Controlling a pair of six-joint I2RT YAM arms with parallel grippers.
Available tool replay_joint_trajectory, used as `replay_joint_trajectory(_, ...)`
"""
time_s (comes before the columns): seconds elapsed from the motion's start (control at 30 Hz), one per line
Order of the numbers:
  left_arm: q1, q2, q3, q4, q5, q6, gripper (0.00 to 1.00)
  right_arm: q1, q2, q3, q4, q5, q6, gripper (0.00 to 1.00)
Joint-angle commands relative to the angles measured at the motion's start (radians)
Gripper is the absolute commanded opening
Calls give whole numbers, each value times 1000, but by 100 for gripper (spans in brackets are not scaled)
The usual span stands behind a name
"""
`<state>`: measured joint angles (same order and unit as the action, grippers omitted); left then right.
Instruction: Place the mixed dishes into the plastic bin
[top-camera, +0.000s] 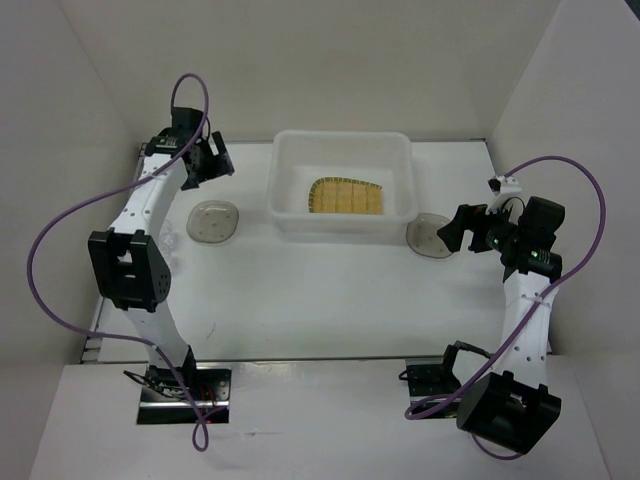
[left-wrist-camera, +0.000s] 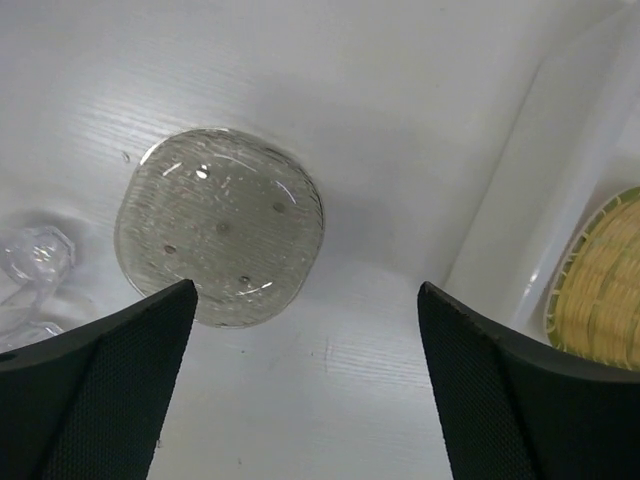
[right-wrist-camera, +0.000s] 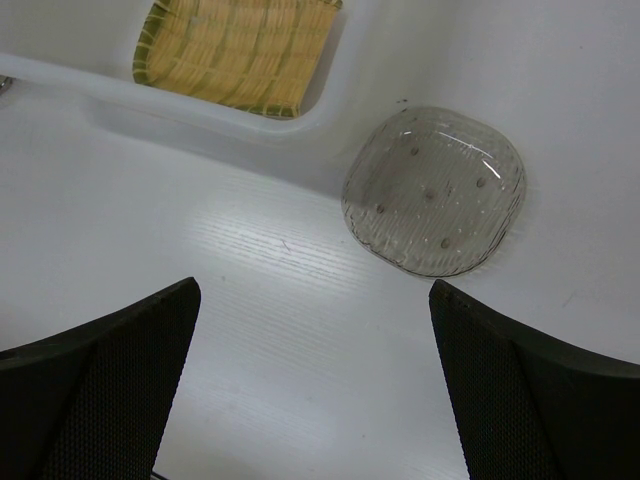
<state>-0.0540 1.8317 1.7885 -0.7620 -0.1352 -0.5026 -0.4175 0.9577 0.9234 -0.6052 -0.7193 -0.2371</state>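
The plastic bin (top-camera: 343, 137) stands at the table's back middle with the tan-yellow grid plate (top-camera: 347, 197) lying flat inside it. One smoky-grey dish (top-camera: 213, 221) rests on the table left of the bin, another (top-camera: 428, 238) against its right front corner. My left gripper (top-camera: 212, 160) hovers open behind the left dish (left-wrist-camera: 220, 235), nothing between its fingers. A tiny clear cup (left-wrist-camera: 35, 262) lies left of that dish. My right gripper (top-camera: 450, 232) is open just right of the right dish (right-wrist-camera: 435, 190), holding nothing. The wrist views also show the bin wall (left-wrist-camera: 540, 200) and plate (right-wrist-camera: 235, 45).
White walls enclose the table on the left, back and right. Purple cables loop off both arms (top-camera: 60, 240). Bare white tabletop (top-camera: 330, 300) stretches between the bin and the arm bases.
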Motion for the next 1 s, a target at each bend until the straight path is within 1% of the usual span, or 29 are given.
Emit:
replay_joint_trajectory(0.0,-4,-5,-99,69,-17,-11,99,3,-17,-1,33,-14,-13,100)
replay_joint_trajectory(0.23,57,84,-133,92,-7,36,100,3,-17,-1,33,-23,-13,100)
replay_joint_trajectory(0.33,81,144,-133,105,-7,58,97,3,-17,-1,33,-23,-13,100)
replay_joint_trajectory(0.43,114,178,-133,105,11,67,97,3,-17,-1,33,-23,-13,100)
replay_joint_trajectory(0.47,123,187,-133,105,11,84,96,3,-17,-1,33,-23,-13,100)
replay_joint_trajectory(0.53,137,196,-144,105,-9,84,96,3,-17,-1,33,-23,-13,100)
replay_joint_trajectory(0.63,161,205,-155,128,40,102,96,3,-17,-1,33,-23,-13,100)
replay_joint_trajectory(0.77,171,215,-178,141,40,102,94,3,-17,-1,33,-23,-13,100)
replay_joint_trajectory(0.87,171,236,-189,151,68,111,94,3,-17,-1,33,-23,-13,100)
replay_joint_trajectory(0.97,171,248,-189,151,95,121,92,3,-26,-1,33,-23,-13,100)
